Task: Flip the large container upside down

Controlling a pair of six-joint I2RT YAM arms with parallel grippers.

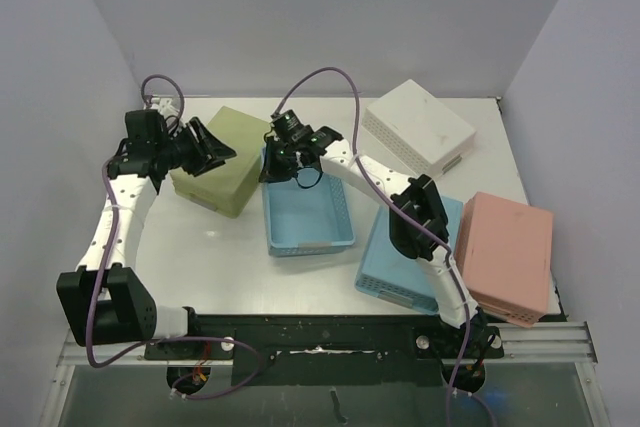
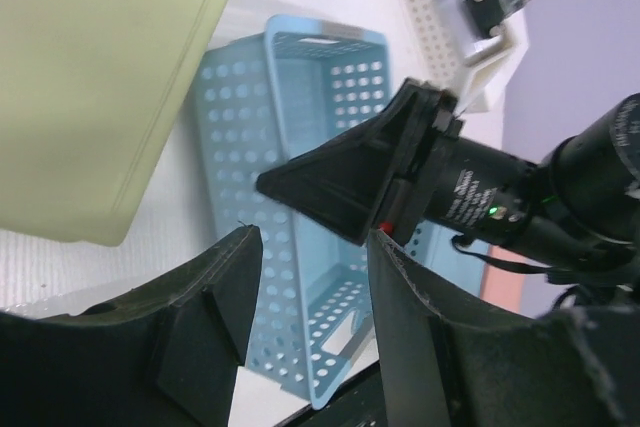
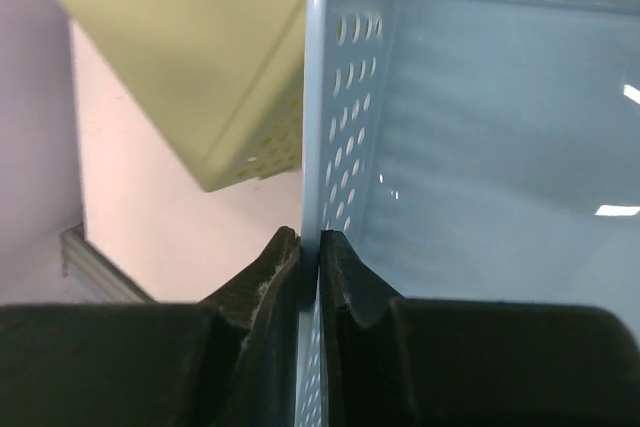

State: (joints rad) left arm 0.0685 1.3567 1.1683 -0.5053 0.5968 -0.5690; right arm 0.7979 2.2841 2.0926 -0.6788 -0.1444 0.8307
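Note:
A light-blue perforated container (image 1: 308,217) stands open side up at the table's middle. My right gripper (image 1: 280,171) is shut on the wall at its far left corner; in the right wrist view the fingers (image 3: 310,239) pinch the thin blue wall (image 3: 330,127), one outside and one inside. My left gripper (image 1: 215,147) is open and empty, hovering over the olive-green container (image 1: 228,175). In the left wrist view its fingers (image 2: 315,242) frame the blue container (image 2: 290,127) and the right gripper (image 2: 350,187) beyond.
The olive-green container lies upside down just left of the blue one, also in the right wrist view (image 3: 180,37). A white container (image 1: 418,127) is at the back right, a pink one (image 1: 505,252) at the right edge, and a second blue one (image 1: 400,262) beside it.

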